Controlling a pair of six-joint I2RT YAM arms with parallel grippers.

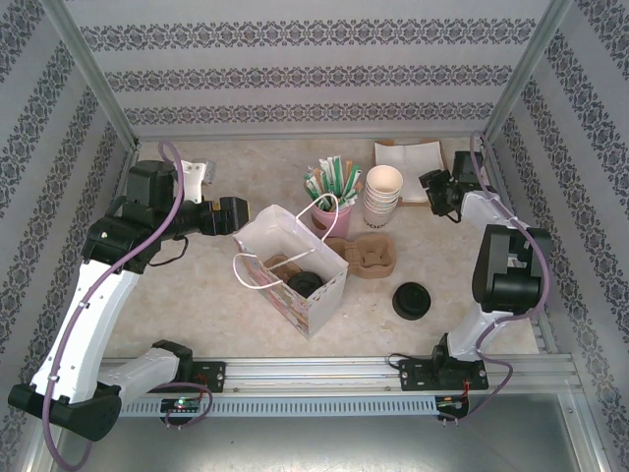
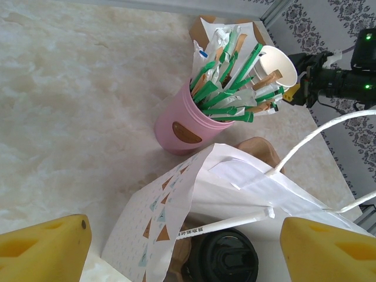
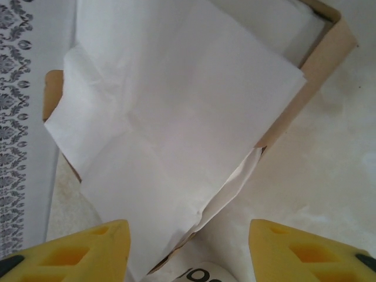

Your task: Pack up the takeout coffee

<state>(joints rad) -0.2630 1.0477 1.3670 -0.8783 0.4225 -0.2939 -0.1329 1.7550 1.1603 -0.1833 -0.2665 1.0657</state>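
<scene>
The takeout coffee point(image 1: 307, 284), a cup under a round black lid point(image 2: 226, 261), sits inside a white paper bag point(image 1: 290, 265) with a triangle print, in a brown carrier. My left gripper point(image 1: 239, 214) hangs at the bag's upper left rim. In the left wrist view the left gripper point(image 2: 185, 258) is open above the bag's mouth, a white paper-wrapped straw lying beside the lid. My right gripper point(image 1: 432, 192) is at the back right, open over a pile of white napkins point(image 3: 176, 106) in a cardboard tray point(image 3: 320, 53), holding nothing.
A pink cup of wrapped stirrers point(image 1: 331, 187) and a stack of lidless cream cups point(image 1: 382, 195) stand behind the bag. A spare brown carrier point(image 1: 364, 256) lies right of the bag, a loose black lid point(image 1: 412, 299) nearer the front. Patterned walls close three sides.
</scene>
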